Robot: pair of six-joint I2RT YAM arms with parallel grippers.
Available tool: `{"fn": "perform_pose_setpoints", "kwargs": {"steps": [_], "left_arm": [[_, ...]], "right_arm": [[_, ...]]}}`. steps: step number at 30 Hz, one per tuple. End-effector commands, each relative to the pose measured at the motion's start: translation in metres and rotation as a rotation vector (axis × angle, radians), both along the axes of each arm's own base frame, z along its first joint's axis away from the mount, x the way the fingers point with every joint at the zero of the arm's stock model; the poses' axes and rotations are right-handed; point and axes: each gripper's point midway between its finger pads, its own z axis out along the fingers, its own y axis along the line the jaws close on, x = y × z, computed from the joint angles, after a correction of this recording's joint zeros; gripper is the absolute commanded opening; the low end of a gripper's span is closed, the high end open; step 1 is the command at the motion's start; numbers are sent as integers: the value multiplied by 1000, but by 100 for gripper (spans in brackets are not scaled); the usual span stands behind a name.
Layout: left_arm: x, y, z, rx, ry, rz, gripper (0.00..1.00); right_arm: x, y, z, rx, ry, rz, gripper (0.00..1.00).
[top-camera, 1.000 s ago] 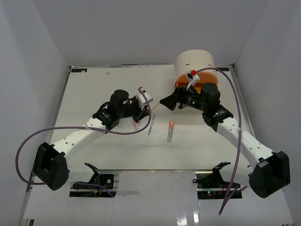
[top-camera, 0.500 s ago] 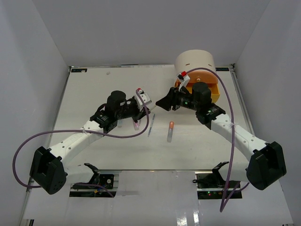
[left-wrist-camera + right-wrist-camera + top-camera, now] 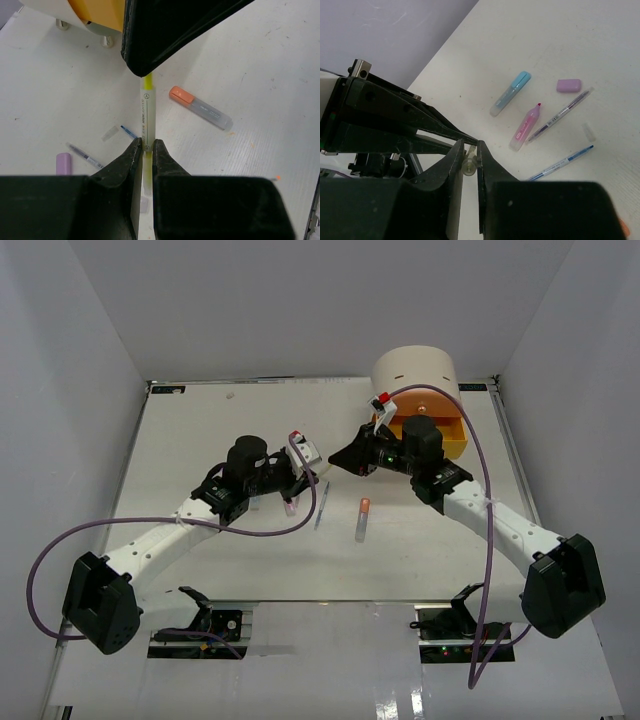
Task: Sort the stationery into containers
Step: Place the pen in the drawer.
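Observation:
A yellow highlighter (image 3: 145,107) hangs in the air between both grippers. My left gripper (image 3: 144,145) is shut on one end of it. My right gripper (image 3: 470,150) is shut on the other end (image 3: 469,166). In the top view the two grippers meet left of the cream organiser (image 3: 414,370), the left gripper (image 3: 308,476) facing the right gripper (image 3: 338,460). The organiser's yellow drawer (image 3: 432,430) stands pulled out. On the table below lie an orange-capped marker (image 3: 362,519), a blue marker (image 3: 510,93), a pink marker (image 3: 525,127), a purple piece (image 3: 569,85) and thin pens (image 3: 561,114).
A clear cap (image 3: 589,132) and a blue pen (image 3: 561,162) lie among the loose items under the grippers. White walls close in the table on the left, back and right. Purple cables loop off both arms.
My right gripper has moved the last few centimetres left to the highlighter and closed on the highlighter's free end. The left gripper has kept its hold and barely moved.

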Motion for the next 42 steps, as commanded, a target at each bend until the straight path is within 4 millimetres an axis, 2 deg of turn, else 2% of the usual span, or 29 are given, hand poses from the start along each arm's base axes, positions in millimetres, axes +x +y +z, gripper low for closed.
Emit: {"fn": "perform_pose_setpoints", "kwargs": {"steps": [1,2,3,5,6,9,10,12,13,14,15,16,17,21,23,27,30,35,36,40,41,42], "left_arm": [[-6,-3,16,-39,-40,-26,16],[-5,-3,16,-41,-38,-19,22],[-3,-1,15,-42,-28,0,36],[1,0,12,-41,-17,28,53],[4,1,14,-46,-14,49,74],[18,7,13,-54,6,151,96],[26,12,14,-63,19,221,98],[35,16,12,-68,39,289,98],[40,18,13,-75,49,325,98],[47,23,6,-69,81,395,98],[52,27,4,-67,93,432,98],[57,29,4,-67,101,467,98],[61,34,-3,-55,124,516,98],[72,47,-8,-51,153,621,98],[74,49,-10,-61,171,638,98],[78,53,-18,-47,207,676,98],[79,53,-24,-41,235,685,98],[79,52,-28,-33,255,682,98],[80,52,-28,-35,254,684,98],[80,53,-30,-32,262,688,98],[80,52,-32,-30,269,690,98],[80,52,-32,-28,274,692,98]], "right_arm": [[9,-2,27,30,-88,-32,8],[10,-4,25,25,-86,-43,8],[10,-6,27,26,-96,-55,8],[14,-14,25,12,-111,-101,8],[14,-19,30,14,-125,-119,8],[27,-45,34,-1,-154,-220,8],[36,-59,36,-6,-161,-273,8],[41,-78,42,-7,-171,-320,8],[50,-95,42,-11,-170,-368,8],[53,-104,42,-15,-164,-386,8],[60,-123,45,-15,-170,-437,8],[63,-133,46,-16,-172,-462,8],[70,-152,48,-19,-172,-517,8],[85,-195,46,-32,-169,-639,8],[92,-210,43,-30,-152,-671,8],[104,-219,29,-41,-106,-693,8],[112,-217,18,-40,-63,-675,8],[124,-218,-1,-53,-2,-681,20],[126,-221,-3,-60,5,-697,30],[132,-232,-12,-103,23,-753,51],[133,-235,-13,-117,23,-766,61],[135,-240,-10,-135,6,-794,65]]}}
